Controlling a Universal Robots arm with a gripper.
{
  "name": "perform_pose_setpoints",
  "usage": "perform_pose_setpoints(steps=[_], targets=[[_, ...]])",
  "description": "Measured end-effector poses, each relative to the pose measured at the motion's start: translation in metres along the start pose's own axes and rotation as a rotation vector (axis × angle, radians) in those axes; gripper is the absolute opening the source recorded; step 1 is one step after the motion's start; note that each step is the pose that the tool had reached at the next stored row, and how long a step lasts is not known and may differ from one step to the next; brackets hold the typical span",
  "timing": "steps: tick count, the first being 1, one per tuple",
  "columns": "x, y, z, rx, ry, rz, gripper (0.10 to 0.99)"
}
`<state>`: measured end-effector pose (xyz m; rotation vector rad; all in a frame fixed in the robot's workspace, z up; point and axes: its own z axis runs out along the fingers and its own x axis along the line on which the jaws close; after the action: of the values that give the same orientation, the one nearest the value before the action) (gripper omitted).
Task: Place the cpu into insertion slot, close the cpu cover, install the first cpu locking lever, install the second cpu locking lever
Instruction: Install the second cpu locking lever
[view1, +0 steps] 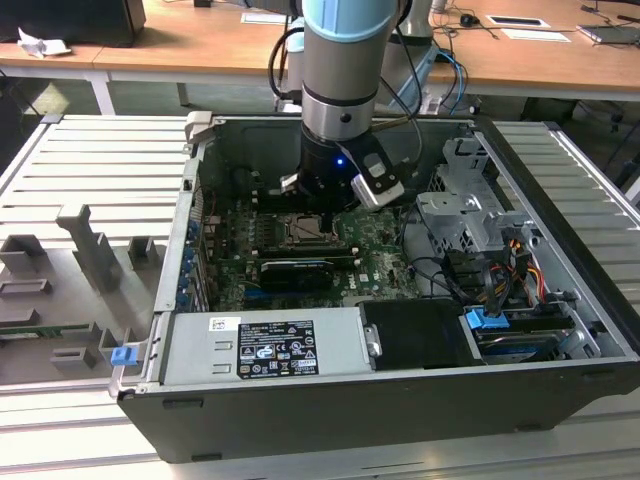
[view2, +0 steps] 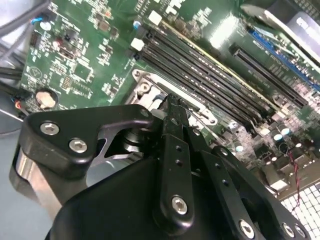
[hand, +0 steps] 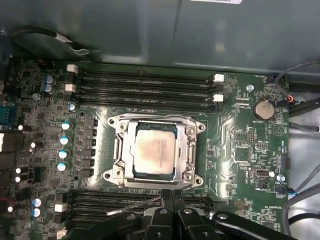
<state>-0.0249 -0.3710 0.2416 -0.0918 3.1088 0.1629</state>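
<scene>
The computer case (view1: 400, 400) lay open on the desk (view1: 60, 200), the arm (view1: 340, 90) reaching down into it over the green board (hand: 240, 150). In the first wrist view the chip (hand: 152, 152) already sat in its socket (hand: 116, 150), the cover (hand: 155, 121) down around it, at about 12 o'clock from the pincer (hand: 170, 200). The pincer's fingers (view2: 174, 120) looked pressed together, pinching nothing, beside the socket's edge.

A thin lever (hand: 132, 206) lay at the pincer's 9 o'clock. Done well, locking likely needs a steady push that hooks it without slipping off.

Counted: one chip, one socket, one cover, one plainly visible lever, one pincer.
</scene>
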Motion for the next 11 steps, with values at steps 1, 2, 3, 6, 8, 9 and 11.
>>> perform_pose_setpoints(steps=[1,2,3,6,8,9,11], targets=[[0.0017,-0.0005,0.0002,-0.002,-0.0001,0.000,0.106],[0.0035,-0.0012,0.0004,-0.004,-0.0002,0.000,0.106],[0.0052,-0.0018,0.0006,-0.006,-0.0003,0.000,0.106],[0.0098,-0.0054,0.0011,-0.008,-0.0005,0.000,0.106],[0.0205,-0.0073,0.0013,-0.011,-0.0006,0.000,0.106],[0.0242,-0.0074,0.0015,-0.013,-0.0007,0.000,0.106],[0.0256,-0.0078,0.0032,-0.015,-0.0010,0.000,0.106]])
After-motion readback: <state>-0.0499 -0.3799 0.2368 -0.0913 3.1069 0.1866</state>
